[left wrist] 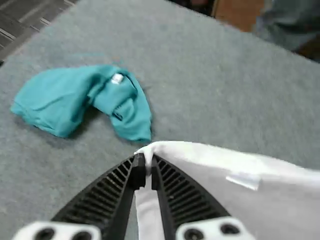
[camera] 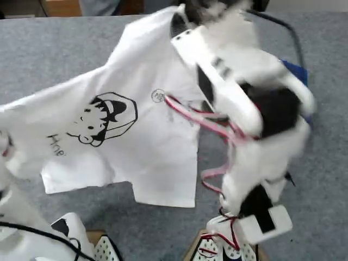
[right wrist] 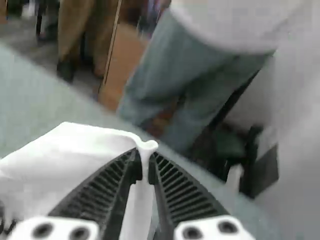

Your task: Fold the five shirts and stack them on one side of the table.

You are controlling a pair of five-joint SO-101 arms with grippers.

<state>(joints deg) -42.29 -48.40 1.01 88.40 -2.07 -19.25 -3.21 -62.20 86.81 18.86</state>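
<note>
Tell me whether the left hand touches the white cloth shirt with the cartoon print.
Touching: left wrist view shows the left hand pinching an edge of the white cloth shirt.

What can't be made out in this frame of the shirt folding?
1. High view: a blurred arm covers part of the white shirt and most of a blue item; its kind is unclear.
2. Left wrist view: the left gripper holds the pinched white edge; the teal shirt is crumpled, front unseen.
3. Right wrist view: the right gripper holds a white fold; which part is unclear.

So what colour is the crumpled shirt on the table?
Teal; the shirt shows best in the left wrist view.
</note>
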